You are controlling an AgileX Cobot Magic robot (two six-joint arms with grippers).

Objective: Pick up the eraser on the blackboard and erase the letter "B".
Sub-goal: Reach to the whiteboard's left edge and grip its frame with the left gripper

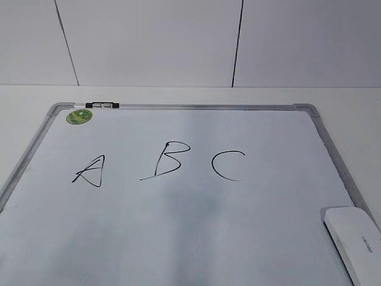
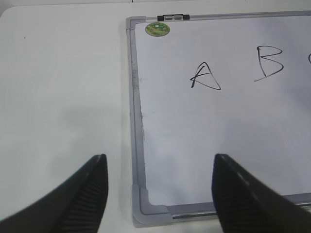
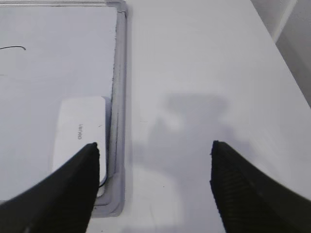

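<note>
The blackboard [image 1: 196, 238] is a white board with a grey frame, lying flat. The black letter "B" [image 1: 165, 159] is drawn in its middle, between an "A" [image 1: 90, 171] and a "C" [image 1: 227, 165]. The white eraser [image 1: 356, 238] lies on the board's near right corner; it also shows in the right wrist view [image 3: 77, 141]. My right gripper [image 3: 153, 155] is open and empty above the table, just right of the eraser and the frame. My left gripper [image 2: 159, 165] is open and empty above the blackboard's near left corner [image 2: 146, 206]. "B" also shows in the left wrist view [image 2: 268, 63].
A round green sticker [image 1: 79, 116] and a small black-and-white marker [image 1: 102, 105] sit at the board's far left corner. White table [image 3: 204, 73] surrounds the board. A white panelled wall [image 1: 178, 42] stands behind. The table's right edge [image 3: 279, 43] shows in the right wrist view.
</note>
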